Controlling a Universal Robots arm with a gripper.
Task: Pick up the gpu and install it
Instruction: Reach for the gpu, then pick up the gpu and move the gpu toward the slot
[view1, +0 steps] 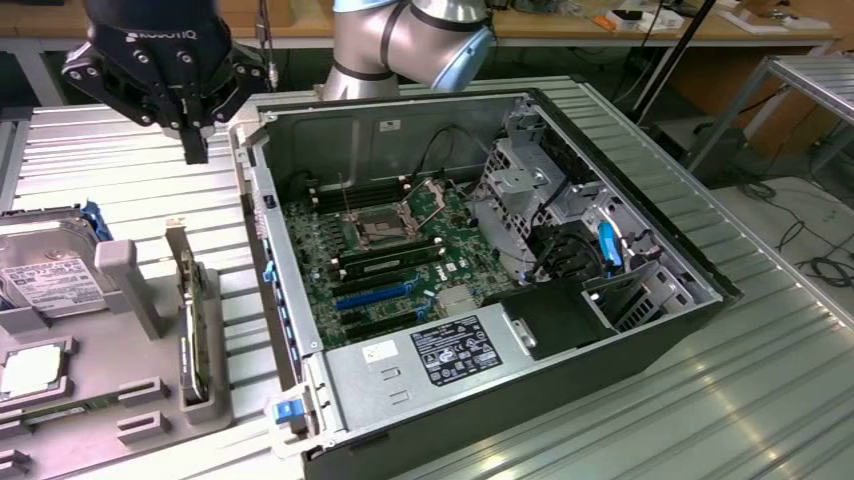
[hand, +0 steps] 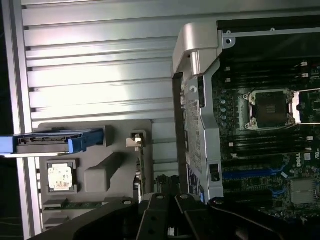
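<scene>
The gripper (view1: 196, 150) hangs clenched and empty over the tabletop (view1: 134, 195). The gpu (view1: 191, 320) stands on edge in a gray holder (view1: 134, 300) at the exterior view's left. It is probably light, stiff and fragile (grip the board edges).

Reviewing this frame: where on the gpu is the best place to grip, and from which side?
Probably its exposed upper edge, from straight above, pinching the two flat faces: the gpu stands on edge in the gray holder, which blocks its lower part.
</scene>
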